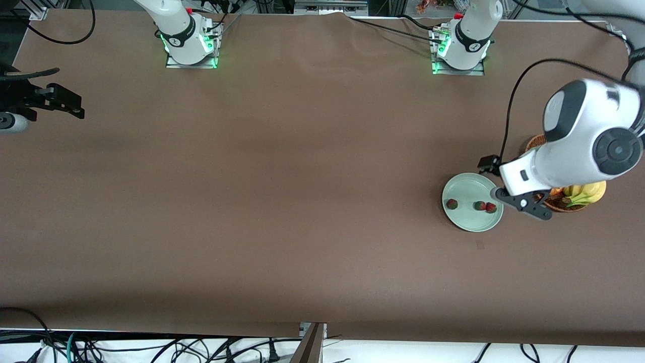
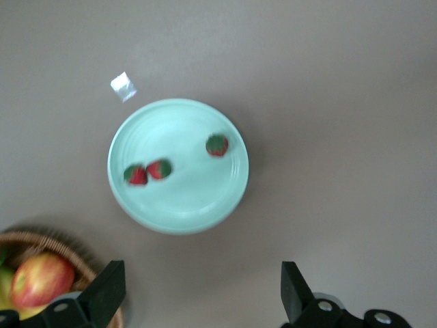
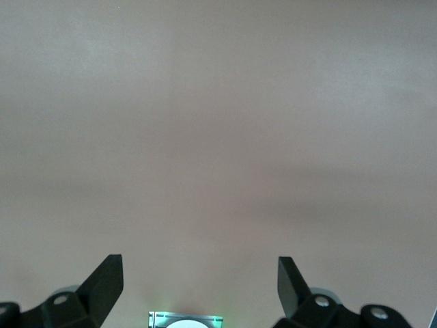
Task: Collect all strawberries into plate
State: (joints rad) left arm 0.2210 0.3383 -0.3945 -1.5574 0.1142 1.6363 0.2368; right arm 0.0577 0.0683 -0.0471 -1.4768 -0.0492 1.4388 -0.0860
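The pale mint-green plate lies toward the left arm's end of the table. Three strawberries lie on it: one alone and two side by side. In the left wrist view the plate holds the same three berries. My left gripper is open and empty, up over the table between the plate's rim and the basket. My right gripper is open and empty and waits over bare table at the right arm's end.
A brown wicker basket with bananas and a red apple stands beside the plate. A small white scrap lies on the table near the plate. Another arm's base shows in the right wrist view.
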